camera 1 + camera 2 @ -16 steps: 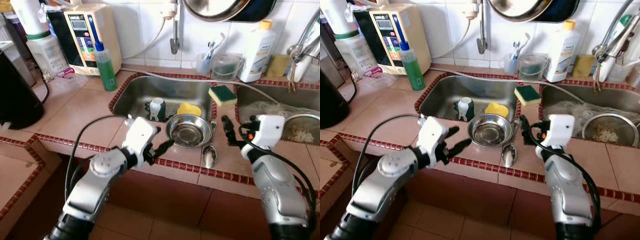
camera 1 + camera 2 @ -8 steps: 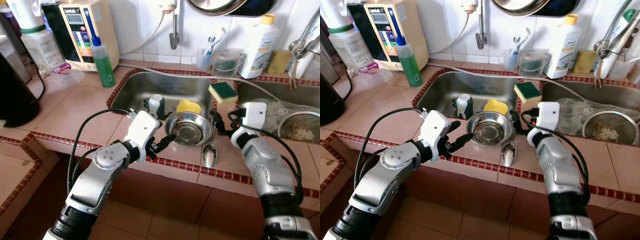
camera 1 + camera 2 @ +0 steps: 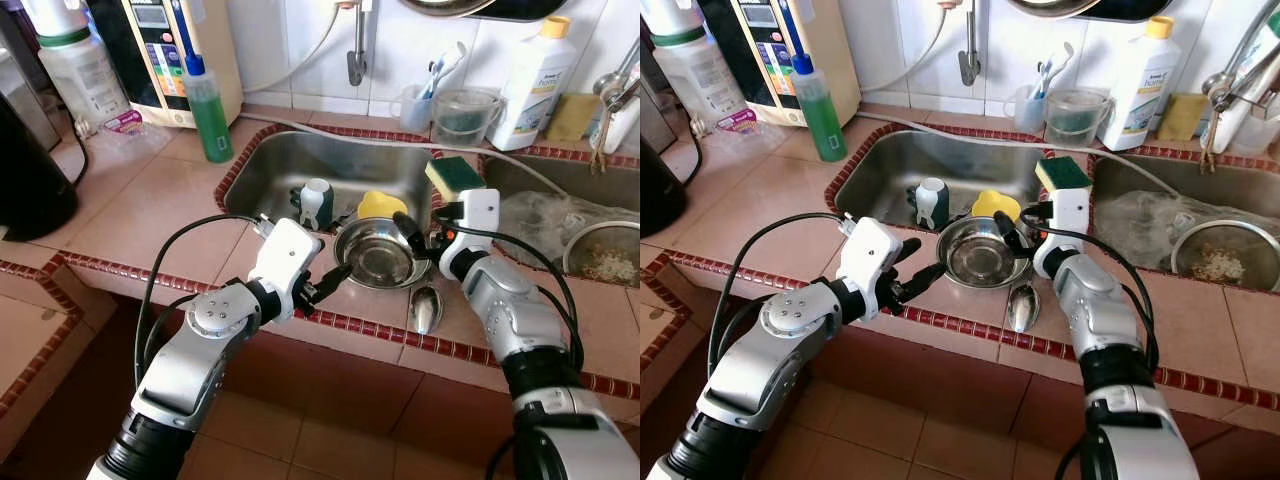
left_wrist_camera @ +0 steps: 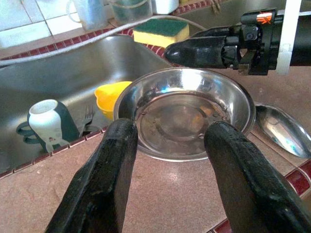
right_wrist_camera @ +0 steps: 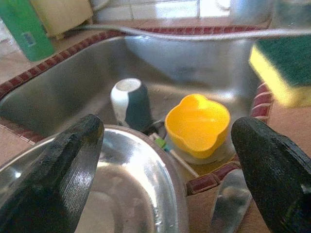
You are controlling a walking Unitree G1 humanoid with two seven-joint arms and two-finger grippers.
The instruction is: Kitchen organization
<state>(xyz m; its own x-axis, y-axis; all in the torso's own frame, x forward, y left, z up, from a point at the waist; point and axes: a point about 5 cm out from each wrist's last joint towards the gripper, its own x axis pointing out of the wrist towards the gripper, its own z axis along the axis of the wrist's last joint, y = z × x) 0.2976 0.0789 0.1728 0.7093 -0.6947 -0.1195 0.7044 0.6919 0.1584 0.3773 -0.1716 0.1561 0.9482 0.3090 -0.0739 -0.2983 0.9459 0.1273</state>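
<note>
A steel bowl [image 3: 378, 258] rests on the tiled ledge at the front rim of the left sink [image 3: 300, 165]. My left gripper [image 3: 335, 272] is open at the bowl's near left rim, and in the left wrist view its fingers [image 4: 109, 170] straddle the bowl [image 4: 189, 114] without closing. My right gripper [image 3: 415, 228] is open just over the bowl's far right rim, holding nothing. A steel spoon [image 3: 424, 308] lies on the counter right of the bowl. A yellow cup [image 5: 197, 121] and a white-and-dark mug [image 5: 129, 102] sit in the sink behind it.
A yellow-green sponge [image 3: 452, 177] lies on the divider between the sinks. A green bottle [image 3: 208, 105] and a water purifier [image 3: 170, 50] stand at the back left. The right sink holds a strainer [image 3: 610, 262]. A black appliance [image 3: 30, 170] stands at far left.
My right gripper has swung left from beside the spoon to the bowl's far right rim. My left gripper has stayed by the bowl's near rim. The camera has shifted slightly.
</note>
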